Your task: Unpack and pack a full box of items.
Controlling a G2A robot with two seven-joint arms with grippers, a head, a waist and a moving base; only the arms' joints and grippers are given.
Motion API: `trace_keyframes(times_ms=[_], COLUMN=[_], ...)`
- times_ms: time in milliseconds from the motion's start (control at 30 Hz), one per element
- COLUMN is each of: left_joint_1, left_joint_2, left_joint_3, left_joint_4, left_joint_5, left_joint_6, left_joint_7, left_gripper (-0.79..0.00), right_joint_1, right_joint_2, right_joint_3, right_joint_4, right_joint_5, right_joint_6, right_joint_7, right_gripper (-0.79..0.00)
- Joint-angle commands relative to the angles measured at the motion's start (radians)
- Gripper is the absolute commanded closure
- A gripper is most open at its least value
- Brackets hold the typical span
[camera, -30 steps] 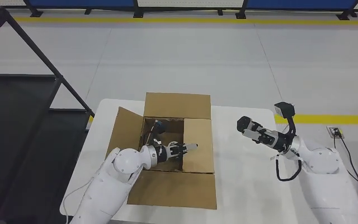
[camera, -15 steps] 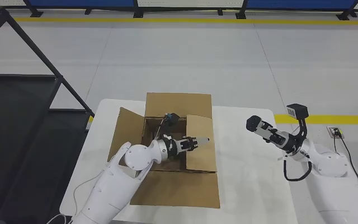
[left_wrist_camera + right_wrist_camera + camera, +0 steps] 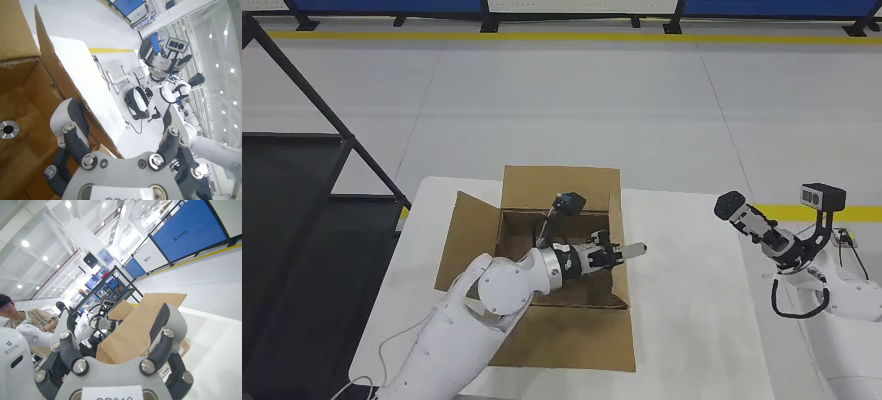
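Note:
An open cardboard box (image 3: 557, 190) stands on the white table (image 3: 682, 300). Its right flap (image 3: 617, 285) stands nearly upright. My left gripper (image 3: 632, 247) reaches across the box at that flap. In the left wrist view the left gripper (image 3: 121, 117) is open, and the flap's edge runs between its fingers (image 3: 75, 113). A small round metal part (image 3: 8, 129) shows inside the box (image 3: 28, 94). My right gripper (image 3: 729, 205) hangs above the table to the right of the box. In its own view the right gripper (image 3: 115, 321) is open with nothing in it, facing the box (image 3: 136, 321).
A black metal rack (image 3: 302, 250) stands beside the table on the left. White table surface lies bare between the box and the right arm.
The left gripper swept right across the box, raising the right flap from lying inward to nearly upright. The right arm drew back to the right, away from the box.

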Motion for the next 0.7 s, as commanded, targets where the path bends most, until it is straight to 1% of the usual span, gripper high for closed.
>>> trace_keyframes(times_ms=[0,200,333,500,667], left_joint_1=[-0.037,-0.136,-0.193,-0.249,-0.281], left_joint_2=[-0.019,-0.082,-0.123,-0.171,-0.209], left_joint_3=[0.047,0.169,0.235,0.293,0.324], left_joint_4=[0.047,0.204,0.309,0.415,0.492], left_joint_5=[-0.012,-0.051,-0.070,-0.081,-0.086], left_joint_6=[0.000,-0.014,0.010,0.040,0.051], left_joint_7=[0.020,0.058,0.043,0.035,0.029], left_gripper=[-0.785,-0.785,-0.785,-0.785,-0.785], right_joint_1=[-0.018,-0.075,-0.122,-0.147,-0.127], right_joint_2=[0.007,0.027,0.038,0.047,0.053], right_joint_3=[0.019,0.094,0.148,0.166,0.147], right_joint_4=[-0.004,-0.024,-0.056,-0.084,-0.074], right_joint_5=[0.002,0.004,0.015,0.014,0.015], right_joint_6=[-0.009,-0.041,-0.068,-0.050,-0.024], right_joint_7=[-0.009,-0.041,-0.068,-0.065,-0.039], right_gripper=[-0.785,-0.785,-0.785,-0.785,-0.785])
